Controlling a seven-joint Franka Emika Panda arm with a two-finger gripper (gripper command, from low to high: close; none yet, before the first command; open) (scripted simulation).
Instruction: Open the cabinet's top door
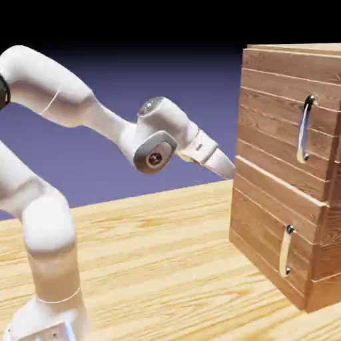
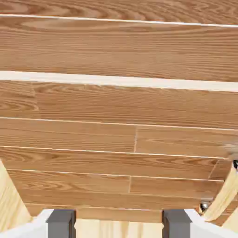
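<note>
Blue-violet backdrop, plain, fading to black at the top; before it, a counter of pale yellow wood with fine streaked grain (image 1: 153,260).

One cabinet, boxy, brown, built of horizontal wood planks (image 1: 266,200), standing upright on the counter at the exterior view's right, partly cut off by the edge of sight. Two doors, one above the other.

Item: top door, the larger, of brown planks (image 1: 273,113), lying flush with the front; fitted with a long curved silver bar handle, set vertically (image 1: 303,130), near the door's edge at the exterior view's right.

Item: lower door, smaller, of matching planks (image 1: 260,223), also flush; fitted with a shorter curved metal handle, upright (image 1: 286,250). From the hand, this handle shows at the lower right, beyond the claw.

One robot arm, white, jointed, smooth-shelled (image 1: 53,86), reaching from the exterior view's left toward the cabinet front. Its end slopes downward, close to the planks near the seam between the doors; whether it touches them, I cannot tell.

One claw with two small grey fingertips (image 2: 119,224), spread wide apart, nothing held between them. Planks and a strip of the counter show past the tips.
</note>
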